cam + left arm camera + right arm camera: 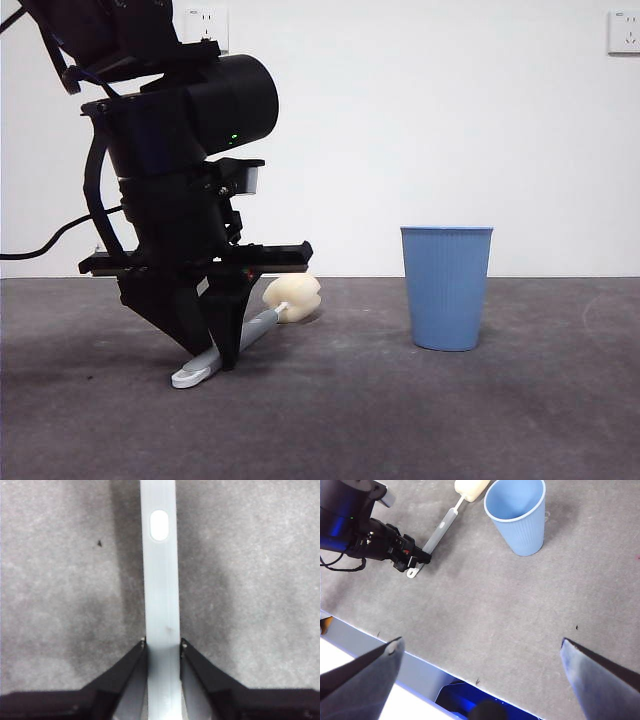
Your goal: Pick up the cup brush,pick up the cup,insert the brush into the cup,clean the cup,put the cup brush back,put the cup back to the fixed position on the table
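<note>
Front view shows the left gripper (215,350) down at the counter (420,420), its black jaws set on either side of the grey handle of the cup brush (245,335). That brush lies flat on the counter, its white tip nearest the camera and its cream-yellow sponge head (292,297) at the far end. Left wrist view confirms the grip: the two jaws press against both edges of the handle (161,600), closed on it, with an oval white inset visible further along the handle. The blue ribbed cup (446,287) stands upright on the counter, well apart from the brush and gripper, its open mouth up. From the right wrist view, the right gripper (480,655) hangs high above the counter with its jaws spread wide and holding nothing; below it lie the cup (517,515), the brush (442,527) and the left gripper (415,562) at the handle's end.
</note>
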Robot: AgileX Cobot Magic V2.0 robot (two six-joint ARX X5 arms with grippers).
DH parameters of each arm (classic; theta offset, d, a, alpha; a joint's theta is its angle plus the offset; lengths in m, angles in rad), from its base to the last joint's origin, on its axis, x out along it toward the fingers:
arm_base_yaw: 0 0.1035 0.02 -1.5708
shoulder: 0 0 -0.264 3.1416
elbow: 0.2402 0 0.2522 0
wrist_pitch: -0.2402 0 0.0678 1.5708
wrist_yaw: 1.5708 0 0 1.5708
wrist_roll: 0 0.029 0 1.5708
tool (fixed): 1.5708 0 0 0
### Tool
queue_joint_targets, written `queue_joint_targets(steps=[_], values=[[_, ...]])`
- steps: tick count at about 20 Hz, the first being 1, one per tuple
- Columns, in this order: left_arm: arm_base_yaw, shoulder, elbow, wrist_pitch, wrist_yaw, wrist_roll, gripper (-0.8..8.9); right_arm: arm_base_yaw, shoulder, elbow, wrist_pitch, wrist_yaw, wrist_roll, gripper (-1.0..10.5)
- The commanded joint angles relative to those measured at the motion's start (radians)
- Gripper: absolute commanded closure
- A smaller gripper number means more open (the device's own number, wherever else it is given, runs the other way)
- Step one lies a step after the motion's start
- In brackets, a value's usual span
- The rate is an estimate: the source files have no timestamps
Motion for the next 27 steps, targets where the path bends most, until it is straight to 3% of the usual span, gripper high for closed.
queue_joint_targets(steps=[1,7,9,13,16,20,24,27], values=[[-0.003,-0.017,-0.004,-0.014,0.019,0.004,8.22,0.002,0.002,0.002,0.005,-0.001,0.036,3.5],[-0.003,-0.185,-0.004,-0.075,0.019,0.072,8.22,0.007,0.042,0.0,0.016,-0.016,0.046,3.5],[-0.003,-0.278,-0.003,-0.133,0.019,0.112,8.22,0.022,0.066,-0.013,0.079,-0.085,0.057,3.5],[-0.003,-0.495,-0.003,-0.277,0.021,0.183,8.22,0.099,0.118,-0.102,0.3,-0.065,0.146,3.5],[-0.003,-0.645,-0.003,-0.389,0.023,0.216,8.22,0.209,0.167,-0.208,0.517,0.072,0.208,3.5],[-0.003,-0.783,-0.003,-0.513,0.022,0.219,8.22,0.377,0.27,-0.332,0.801,0.331,0.245,3.5],[-0.003,-0.853,-0.003,-0.59,0.022,0.219,8.22,0.459,0.416,-0.387,0.997,0.493,0.244,3.5],[-0.003,-0.866,-0.003,-0.631,0.022,0.219,8.22,0.456,0.546,-0.387,1.14,0.51,0.216,3.5]])
